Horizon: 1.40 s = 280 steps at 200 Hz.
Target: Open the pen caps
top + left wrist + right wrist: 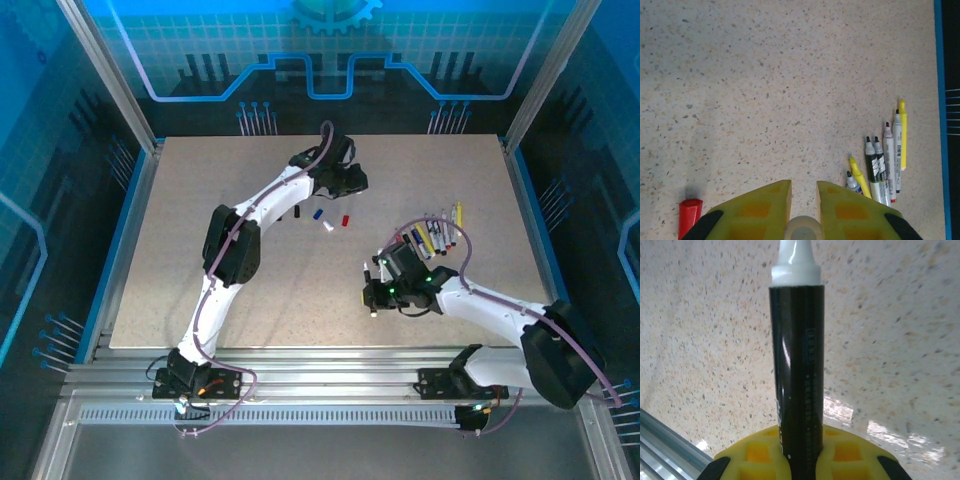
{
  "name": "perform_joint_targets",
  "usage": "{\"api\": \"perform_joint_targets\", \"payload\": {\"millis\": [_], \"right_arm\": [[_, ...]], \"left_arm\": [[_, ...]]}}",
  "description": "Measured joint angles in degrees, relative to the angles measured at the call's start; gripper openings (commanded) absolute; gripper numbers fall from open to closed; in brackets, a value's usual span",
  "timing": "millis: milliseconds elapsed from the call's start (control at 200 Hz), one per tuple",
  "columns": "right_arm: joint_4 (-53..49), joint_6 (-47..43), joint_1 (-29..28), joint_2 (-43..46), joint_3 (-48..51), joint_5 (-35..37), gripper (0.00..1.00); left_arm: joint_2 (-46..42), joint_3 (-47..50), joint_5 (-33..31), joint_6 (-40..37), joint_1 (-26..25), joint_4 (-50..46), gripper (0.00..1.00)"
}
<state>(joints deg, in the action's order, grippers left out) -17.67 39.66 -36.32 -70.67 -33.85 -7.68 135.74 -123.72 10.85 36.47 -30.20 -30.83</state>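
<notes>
Toward the far middle of the table (200,180), reaching out above a loose row of pen caps (318,217): left gripper (348,185), fingers drawn near together. Low between those fingers, at the bottom edge of the left wrist view, a pale rounded piece (802,229) touching both; cap or not, impossible to tell.

Just on the near side of that gripper in the overhead view, lying flat on the speckled top and clear of the fingers: two black caps (290,215) leftmost, then blue cap (318,213), white cap (328,226) a little nearer, and red cap (346,220) rightmost. Seen from the left wrist, red cap down at the lower left, beside the left finger and not between the two.

Nearer and to the right, well apart from the caps: right gripper (372,293), clamped on a black pen barrel (797,365), bare white neck (795,262) pointing away from the fingers. Beyond it, toward the right edge, a cluster of pens (440,235) lying side by side.
</notes>
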Motion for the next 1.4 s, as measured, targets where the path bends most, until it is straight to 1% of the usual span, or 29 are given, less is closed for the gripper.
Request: {"api": "perform_joint_targets", "payload": {"millis": [140, 255, 370, 610, 780, 810, 966, 1116, 1181, 1296, 1401], "right_arm": [[-2.6, -2.0, 4.8, -1.8, -2.8, 3.7, 0.0], [-3.9, -5.4, 8.7, -7.5, -8.5, 7.3, 0.0], [-4.2, -8.1, 11.3, -13.3, -13.5, 9.9, 0.0], [-5.1, -12.0, 12.4, -22.9, -21.1, 15.4, 0.0], [-5.5, -13.4, 12.4, -27.6, -23.2, 17.7, 0.0], [-5.7, -13.6, 12.4, -27.9, -23.3, 17.9, 0.0], [-6.4, -13.8, 12.4, -29.0, -24.1, 18.3, 0.09], [-6.9, -14.0, 12.4, -29.9, -24.5, 18.7, 0.24], [-7.3, -14.1, 12.4, -30.1, -24.5, 19.2, 0.28], [-7.7, -14.0, 12.4, -30.1, -24.5, 19.7, 0.32], [-8.0, -14.0, 12.4, -30.1, -24.5, 20.1, 0.33]], "left_arm": [[0.1, 0.8, -0.8, -0.9, -0.8, -1.3, 0.0], [0.1, 2.5, -1.9, -2.0, -1.6, -2.6, 0.0], [0.8, 2.9, -2.8, -2.9, -2.2, -3.7, 0.0], [4.5, 2.9, -4.1, -3.8, -3.4, -4.9, 0.0], [6.2, 2.9, -4.4, -3.8, -4.6, -5.5, 0.0], [6.4, 2.9, -4.5, -3.8, -4.7, -5.5, 0.02], [6.7, 2.9, -4.9, -3.8, -5.1, -5.6, 0.11], [6.7, 2.9, -4.9, -3.8, -5.1, -5.6, 0.18], [6.7, 2.9, -4.9, -3.8, -5.1, -5.5, 0.21], [6.7, 2.9, -4.8, -3.8, -5.1, -5.5, 0.27], [6.7, 2.9, -4.9, -3.8, -5.2, -5.3, 0.27]]}}
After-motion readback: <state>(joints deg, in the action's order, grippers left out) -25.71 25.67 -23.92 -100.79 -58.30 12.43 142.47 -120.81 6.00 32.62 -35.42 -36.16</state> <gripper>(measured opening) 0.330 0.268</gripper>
